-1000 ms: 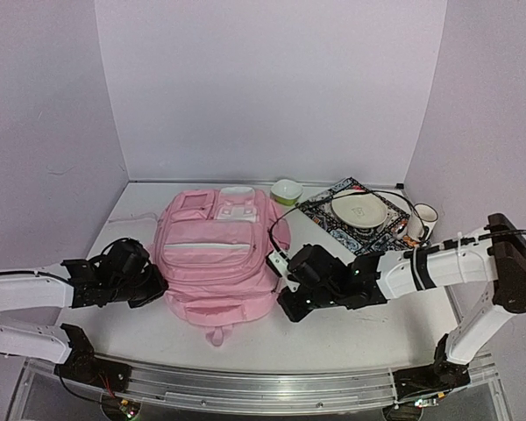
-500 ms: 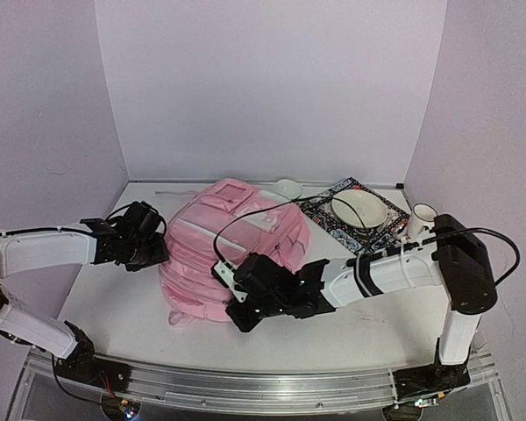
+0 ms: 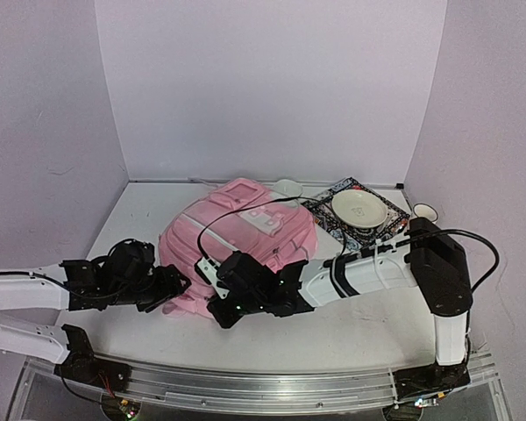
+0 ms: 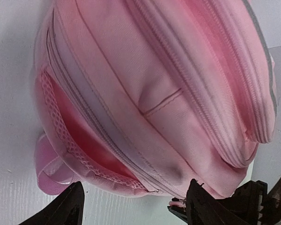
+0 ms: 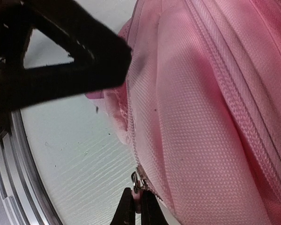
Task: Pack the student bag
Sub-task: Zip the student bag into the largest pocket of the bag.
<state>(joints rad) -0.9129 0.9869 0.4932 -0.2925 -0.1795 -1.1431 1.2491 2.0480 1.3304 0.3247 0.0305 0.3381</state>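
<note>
Bag [image 3: 245, 232] lies humped in the middle of the table [image 3: 359, 329]. Its long axis runs from the near-left corner toward the far right, and the near-left end sits between the two grippers. Right gripper [image 5: 136, 206] has its fingers pressed together on what looks like the zip pull [image 5: 136, 179] at the bag's lower near edge. From there the zip track climbs up and away over the fabric, so I judge the coming move to be a pull along that line rather than across it. Left gripper [image 4: 135, 194] is just short of the bag's end with its fingers wide apart and holding nothing. The mesh pocket [image 4: 75, 136] and a strap loop [image 4: 49, 168] lie straight ahead of it, so this arm is the better placed to brace the soft body against the drag. Behind and to the right, well apart from the fingers, are a patterned mat [image 3: 320, 215] with a dish [image 3: 359, 209] on it, a small bowl [image 3: 287, 187] and a mug [image 3: 423, 210]. Nothing stands between the pull and its track. The real risk is the limp bag sliding or bunching.
</note>
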